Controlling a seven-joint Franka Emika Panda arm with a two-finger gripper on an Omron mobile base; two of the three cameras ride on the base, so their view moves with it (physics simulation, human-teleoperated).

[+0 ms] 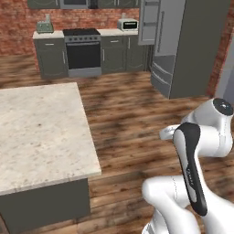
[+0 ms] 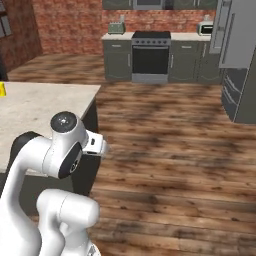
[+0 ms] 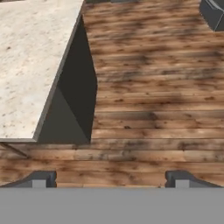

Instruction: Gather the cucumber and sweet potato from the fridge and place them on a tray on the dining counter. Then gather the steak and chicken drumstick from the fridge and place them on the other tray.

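The grey fridge (image 1: 185, 50) stands at the far right of the kitchen, with an upper door (image 1: 149, 22) swung open; it is also at the right edge of the right base view (image 2: 235, 65). The dining counter (image 1: 41, 132) is a pale stone-topped island on my left (image 2: 35, 105) (image 3: 30, 65). My gripper (image 3: 110, 179) hangs over the wooden floor beside the counter's corner, open, with nothing between its fingertips (image 3: 41, 178). The cucumber, sweet potato, steak, chicken drumstick and trays are out of view.
A black stove (image 1: 83, 52) sits between grey cabinets (image 1: 50, 57) along the brick back wall, with a toaster (image 1: 127, 24) on the worktop. Open wooden floor (image 1: 128, 109) lies between counter and fridge. A small yellow thing (image 2: 2, 89) sits at the counter's far left.
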